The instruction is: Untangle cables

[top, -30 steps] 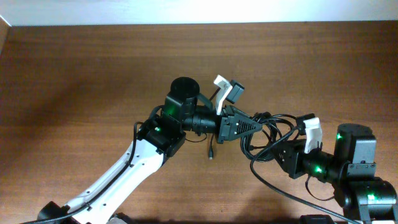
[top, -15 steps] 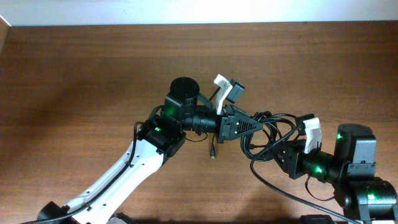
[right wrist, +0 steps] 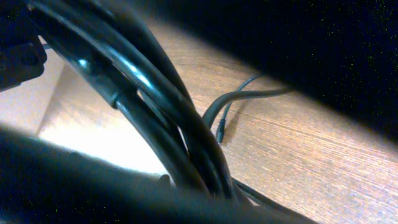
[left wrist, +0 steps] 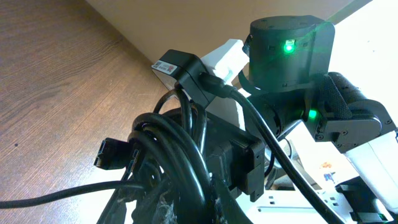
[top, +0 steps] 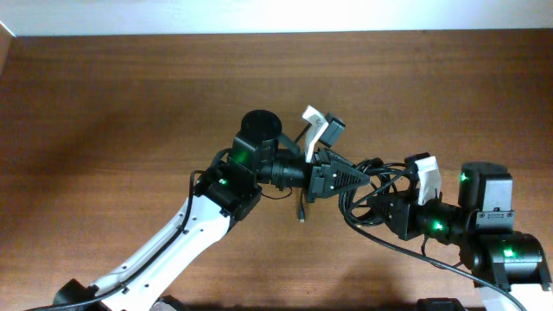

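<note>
The cables point(top: 378, 166) are a bundle of thin black loops hanging in the air between my two grippers, right of the table's centre. My left gripper point(top: 352, 176) points right and is shut on the bundle's left side. In the left wrist view the cables point(left wrist: 180, 149) run down between the fingers of the left gripper point(left wrist: 205, 211), and a small flat plug point(left wrist: 107, 154) sticks out to the left. My right gripper point(top: 389, 211) points left and is shut on the bundle's lower right. The right wrist view is filled by the cables point(right wrist: 155, 99) running into the right gripper point(right wrist: 211, 190).
A loose strand with a plug end point(top: 301, 212) dangles below the left gripper; the strand point(right wrist: 239, 99) shows over the wood. A thicker black wire point(top: 406, 257) trails from the right arm. The wooden table point(top: 104, 130) ends at a white wall behind.
My right gripper has barely moved. The left gripper shifted slightly right. Both grips hold.
</note>
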